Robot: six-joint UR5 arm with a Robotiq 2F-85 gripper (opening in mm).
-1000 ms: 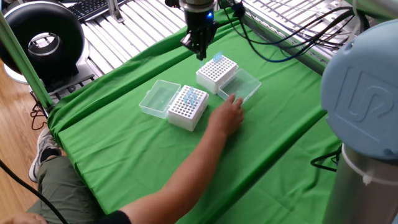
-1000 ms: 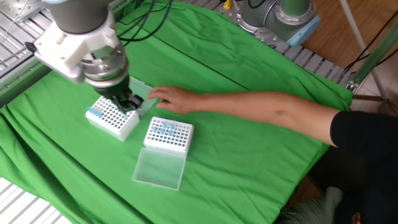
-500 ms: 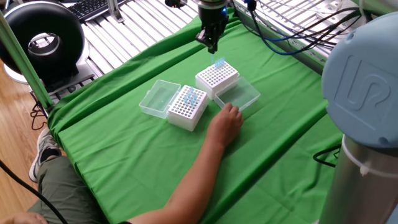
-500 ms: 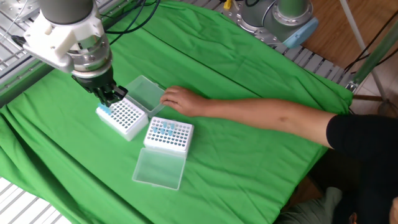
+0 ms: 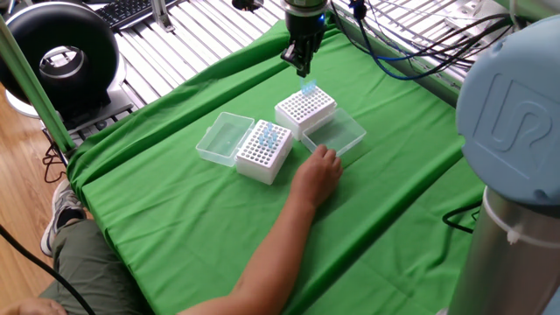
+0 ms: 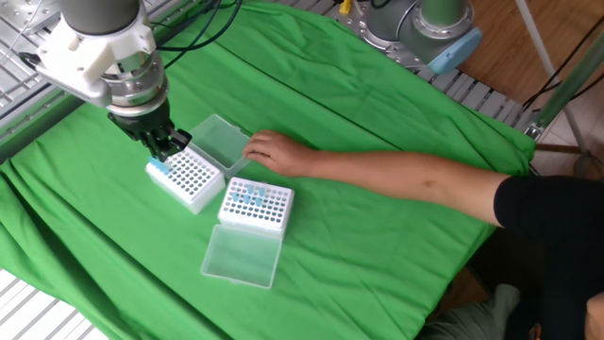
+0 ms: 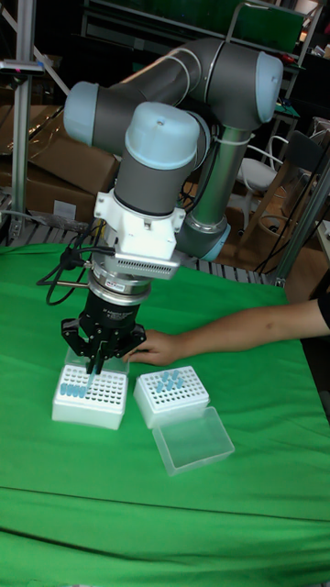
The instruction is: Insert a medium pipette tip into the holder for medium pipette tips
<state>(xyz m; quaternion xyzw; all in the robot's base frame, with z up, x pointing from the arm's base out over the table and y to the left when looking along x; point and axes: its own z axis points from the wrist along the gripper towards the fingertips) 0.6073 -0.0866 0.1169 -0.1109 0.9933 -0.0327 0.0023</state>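
Handling a tip should be easy on weight but not on care: thin, smooth plastic, light and slippery, easily bent, best pinched near its wide collar. Left in the tall view, the gripper [image 7: 94,364] hovers just above the left rack [image 7: 90,396], fingers close together; whether they pinch a tip I cannot tell. That rack holds blue tips [image 7: 67,389] only at the left of its front edge. Right of it, the second rack [image 7: 171,396] carries a cluster of blue tips, its clear lid [image 7: 193,441] open nearer. A hand [image 7: 161,348] rests behind.
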